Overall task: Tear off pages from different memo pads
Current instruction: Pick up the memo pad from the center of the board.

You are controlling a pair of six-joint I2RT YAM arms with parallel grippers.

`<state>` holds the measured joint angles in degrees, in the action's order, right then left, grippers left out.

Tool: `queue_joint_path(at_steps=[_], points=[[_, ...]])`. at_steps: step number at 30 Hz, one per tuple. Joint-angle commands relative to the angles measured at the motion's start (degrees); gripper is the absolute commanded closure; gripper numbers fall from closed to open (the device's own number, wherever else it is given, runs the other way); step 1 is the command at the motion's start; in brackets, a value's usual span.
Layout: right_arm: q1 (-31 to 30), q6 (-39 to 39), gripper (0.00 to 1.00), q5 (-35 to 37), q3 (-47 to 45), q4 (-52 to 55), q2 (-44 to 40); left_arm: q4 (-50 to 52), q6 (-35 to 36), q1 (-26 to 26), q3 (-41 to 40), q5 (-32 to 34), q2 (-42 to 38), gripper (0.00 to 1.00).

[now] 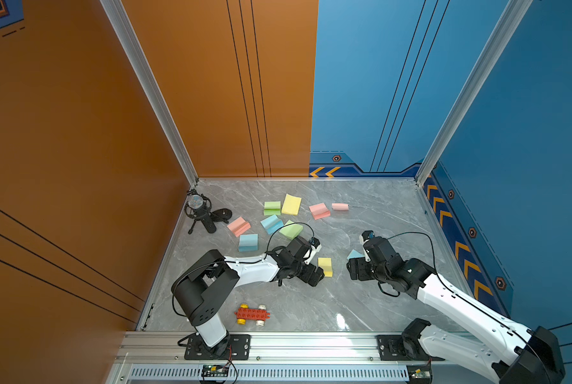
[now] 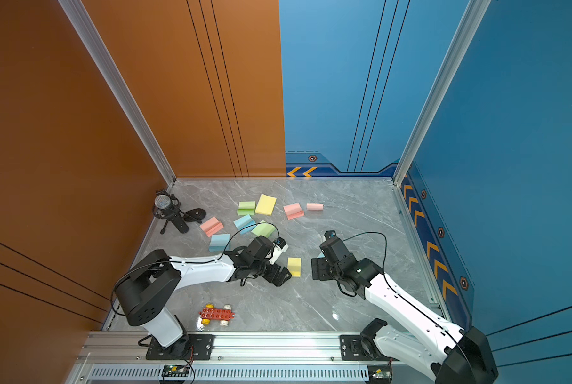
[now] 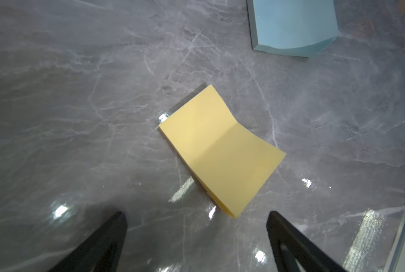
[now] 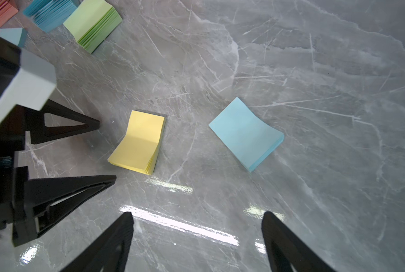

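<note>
**A:** Where do your hands stand?

**B:** My left gripper [image 3: 196, 215] hangs low over the grey marble table [image 1: 361, 309]. Its jaws are spread wide with nothing between them. My right gripper [image 4: 196, 215] is to the right of it, just as wide and just as empty.

**A:** And the pads you are working on?

**B:** The small yellow memo pad [image 3: 222, 153] lies on the table between my two grippers. It is just right of my left fingertips [image 4: 92, 123] but not touching them, and its top sheets curl up along one edge. The small blue memo pad [image 4: 246, 134] lies right of the yellow one, near it but apart. In both top views my right gripper covers most of it.

**A:** The others?

**B:** They are scattered farther off, left of centre. At the far side the far green pad [image 1: 272, 208] sits just beside the large yellow pad [image 1: 291, 204], with the right pink pad [image 1: 319, 210] to their right. Nearer me lie the left pink pad [image 1: 239, 226], the fanned blue pad [image 1: 271, 223], the near blue pad [image 1: 248, 242] and the near green pad [image 1: 291, 229]. A small pink piece [image 1: 340, 206] lies right of the right pink pad. I cannot tell whether it is a loose page or a thin pad.

**A:** Anything else?

**B:** A red toy car [image 1: 252, 314] sits at the near edge by my left arm's base, and a microphone [image 1: 196, 202] stands in the far left corner.
</note>
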<state>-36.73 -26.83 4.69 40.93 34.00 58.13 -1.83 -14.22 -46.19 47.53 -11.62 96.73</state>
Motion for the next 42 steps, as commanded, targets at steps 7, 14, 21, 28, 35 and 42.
queue_joint_path(at_steps=[7,14,21,28,35,42], points=[[0.17,1.74,0.13,0.59,0.25,1.11,0.6,2.86,-2.73,0.17,2.41,0.61,3.38,0.05],[-0.96,1.77,0.13,1.21,1.23,0.81,3.33,3.52,-3.6,0.91,2.91,0.43,4.07,0.06],[-2.96,2.67,0.16,1.6,3.03,-0.24,6.86,4.7,-5.07,1.71,3.53,0.78,5.16,0.09],[-6.72,8.4,0.23,1.72,4.78,-4.89,12.27,5.26,-5.81,2.07,3.57,1.42,5.05,0.1],[-6.94,11.83,0.39,-2.23,5.59,-13.19,20.85,5.35,-6.2,2.34,3.7,1.17,5.29,0.1],[-6.71,12.85,0.39,-3.02,5.87,-16.79,26.18,5.34,-6.17,2.43,3.8,0.74,5.27,0.1]])
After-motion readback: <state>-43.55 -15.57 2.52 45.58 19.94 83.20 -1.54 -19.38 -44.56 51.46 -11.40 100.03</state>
